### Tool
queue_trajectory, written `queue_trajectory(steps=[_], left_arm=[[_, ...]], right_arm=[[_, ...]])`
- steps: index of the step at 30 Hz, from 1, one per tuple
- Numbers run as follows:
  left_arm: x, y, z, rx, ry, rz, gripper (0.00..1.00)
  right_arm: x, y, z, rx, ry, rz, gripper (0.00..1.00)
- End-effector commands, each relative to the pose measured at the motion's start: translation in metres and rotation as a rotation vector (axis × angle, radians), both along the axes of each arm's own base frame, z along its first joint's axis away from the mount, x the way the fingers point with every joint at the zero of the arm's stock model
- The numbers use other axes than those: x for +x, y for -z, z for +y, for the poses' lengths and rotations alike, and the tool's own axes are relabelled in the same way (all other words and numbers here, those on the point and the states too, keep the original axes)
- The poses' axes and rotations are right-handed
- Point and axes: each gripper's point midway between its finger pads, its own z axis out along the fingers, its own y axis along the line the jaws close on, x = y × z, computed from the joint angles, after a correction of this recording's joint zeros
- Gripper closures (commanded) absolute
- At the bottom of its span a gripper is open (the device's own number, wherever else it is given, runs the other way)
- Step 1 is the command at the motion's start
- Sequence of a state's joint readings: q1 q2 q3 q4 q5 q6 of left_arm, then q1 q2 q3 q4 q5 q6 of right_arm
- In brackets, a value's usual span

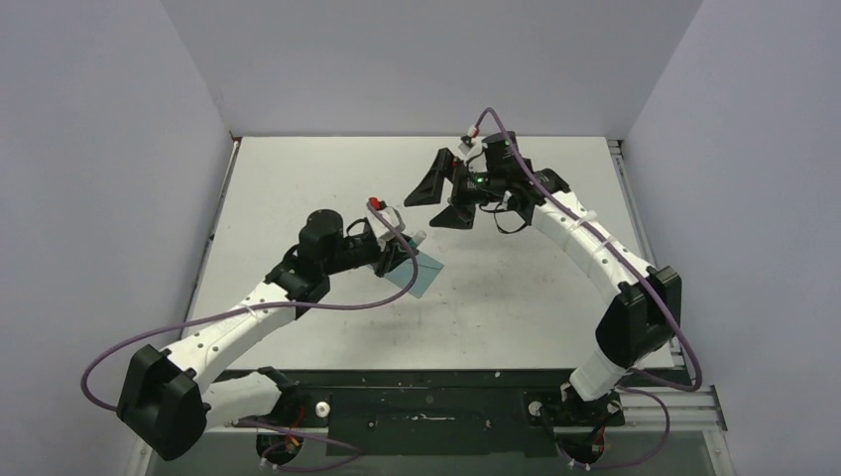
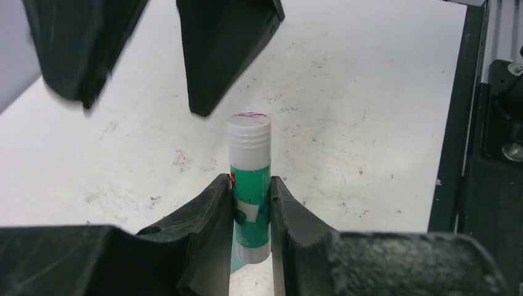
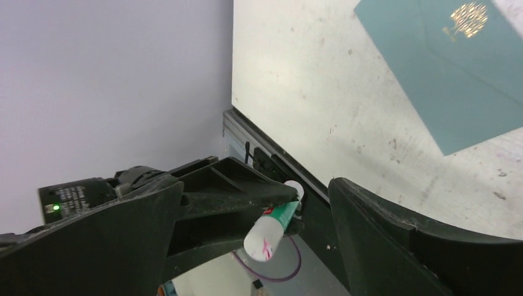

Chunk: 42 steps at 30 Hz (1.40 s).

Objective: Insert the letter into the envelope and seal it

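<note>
My left gripper [image 1: 402, 243] is shut on a green glue stick [image 2: 250, 179] with a white cap, held above the table and pointing toward the right arm. The teal envelope [image 1: 421, 276] lies flat on the table just below it, and its gold emblem shows on the envelope [image 3: 450, 74] in the right wrist view. My right gripper [image 1: 441, 198] hangs a short way beyond the cap, open, with nothing between its fingers [image 2: 222, 55]. From the right wrist, the capped glue stick [image 3: 271, 228] faces the camera between the open jaws without touching them. The letter is out of view.
The white table [image 1: 327, 169] is scuffed and bounded by grey walls at the back and sides. A black rail [image 2: 453, 123] runs along its near edge by the arm bases. Purple cables loop from both arms.
</note>
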<state>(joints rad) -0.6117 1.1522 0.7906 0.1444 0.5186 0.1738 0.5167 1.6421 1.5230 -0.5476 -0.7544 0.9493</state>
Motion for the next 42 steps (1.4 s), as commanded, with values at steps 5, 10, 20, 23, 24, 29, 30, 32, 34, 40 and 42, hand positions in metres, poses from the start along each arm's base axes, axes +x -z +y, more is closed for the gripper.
queue_trajectory(steps=[5, 10, 20, 23, 24, 29, 30, 32, 34, 40, 42], left_arm=[[0.01, 0.004, 0.026, -0.275, -0.369, 0.38, 1.0], [0.01, 0.082, 0.068, -0.263, -0.829, 0.799, 1.0], [0.004, 0.158, 0.125, -0.378, -1.353, 1.082, 1.0], [0.013, 0.173, 0.124, -0.347, -1.418, 1.097, 1.0], [0.016, 0.177, 0.123, -0.335, -1.439, 1.099, 1.0], [0.017, 0.194, 0.121, -0.257, -1.532, 1.126, 1.0], [0.017, 0.196, 0.119, -0.249, -1.538, 1.128, 0.97], [0.016, 0.201, 0.116, -0.24, -1.543, 1.145, 0.89], [0.015, 0.205, 0.113, -0.23, -1.545, 1.163, 0.81], [0.012, 0.217, 0.106, -0.17, -1.532, 1.21, 0.73], [0.011, 0.22, 0.103, -0.141, -1.521, 1.217, 0.71]], right_arm=[[0.037, -0.02, -0.076, -0.059, 0.314, -0.195, 0.06], [0.036, 0.024, -0.113, -0.283, 0.437, -0.213, 0.07], [0.025, 0.068, -0.134, -0.453, 0.47, -0.206, 0.05], [0.02, 0.073, -0.135, -0.443, 0.467, -0.2, 0.03], [0.019, 0.075, -0.136, -0.442, 0.469, -0.2, 0.03], [0.015, 0.078, -0.142, -0.451, 0.471, -0.197, 0.02], [0.015, 0.079, -0.143, -0.453, 0.47, -0.195, 0.02], [0.014, 0.08, -0.144, -0.455, 0.466, -0.194, 0.02], [0.013, 0.081, -0.144, -0.454, 0.461, -0.189, 0.02], [0.009, 0.084, -0.146, -0.456, 0.455, -0.176, 0.02], [0.008, 0.084, -0.147, -0.458, 0.451, -0.174, 0.01]])
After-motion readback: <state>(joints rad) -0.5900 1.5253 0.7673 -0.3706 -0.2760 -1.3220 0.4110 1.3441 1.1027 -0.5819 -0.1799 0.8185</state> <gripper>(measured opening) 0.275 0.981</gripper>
